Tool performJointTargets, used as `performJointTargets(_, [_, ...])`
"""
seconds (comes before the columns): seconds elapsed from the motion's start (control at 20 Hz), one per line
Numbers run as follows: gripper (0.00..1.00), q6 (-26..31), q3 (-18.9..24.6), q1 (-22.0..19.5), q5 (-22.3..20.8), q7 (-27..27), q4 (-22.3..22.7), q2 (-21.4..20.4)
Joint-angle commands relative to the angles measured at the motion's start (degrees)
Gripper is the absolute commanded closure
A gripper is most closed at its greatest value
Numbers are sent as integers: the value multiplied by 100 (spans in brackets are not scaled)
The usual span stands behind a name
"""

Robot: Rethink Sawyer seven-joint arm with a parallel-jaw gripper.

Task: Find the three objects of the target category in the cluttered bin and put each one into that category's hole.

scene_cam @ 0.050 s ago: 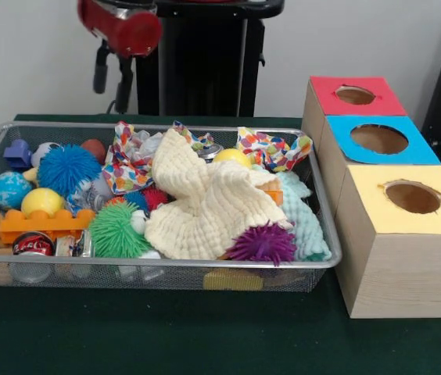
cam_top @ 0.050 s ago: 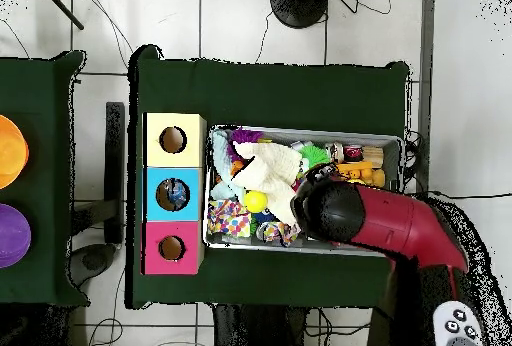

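Overhead view: my arm (cam_top @ 0.050 s ago: pixel 385 217) hangs over the bin (cam_top @ 0.050 s ago: pixel 392 142).
End effector: visible, gripper fully open.
Progress: blue hole (cam_top @ 0.050 s ago: pixel 173 194) seems to hold something; the rest is unsorted.

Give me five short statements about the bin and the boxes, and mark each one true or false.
1. The cream cloth lies on top of the toys in the wire bin. True.
2. The yellow-topped box stands nearest the camera in the front view. True.
3. The purple spiky ball lies inside the red-topped box. False: it is in the bin.
4. The three boxes have square holes. False: the holes are round.
5. The blue-topped box stands between the other two. True.
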Motion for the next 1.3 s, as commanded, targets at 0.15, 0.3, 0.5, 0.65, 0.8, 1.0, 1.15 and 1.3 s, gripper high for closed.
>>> performJointTargets(0.15, [0, -362, 206, -77, -639, -299, 488, 797])
performJointTargets(0.3, [0, -662, 347, -203, -445, -6, 677, 1059])
performJointTargets(0.5, [0, -988, 348, -192, -431, 160, 715, 1332])
performJointTargets(0.65, [0, -1164, 337, -179, -462, 165, 621, 1486])
performJointTargets(0.8, [0, -1438, 205, -84, -541, 234, 437, 1597])
performJointTargets(1.0, [0, -1579, 22, -1, -607, 176, 148, 1481])
performJointTargets(1.15, [0, -1725, -38, -8, -595, 170, 77, 1393])
performJointTargets(1.3, [0, -1963, -212, 109, -535, 377, 86, 1429])
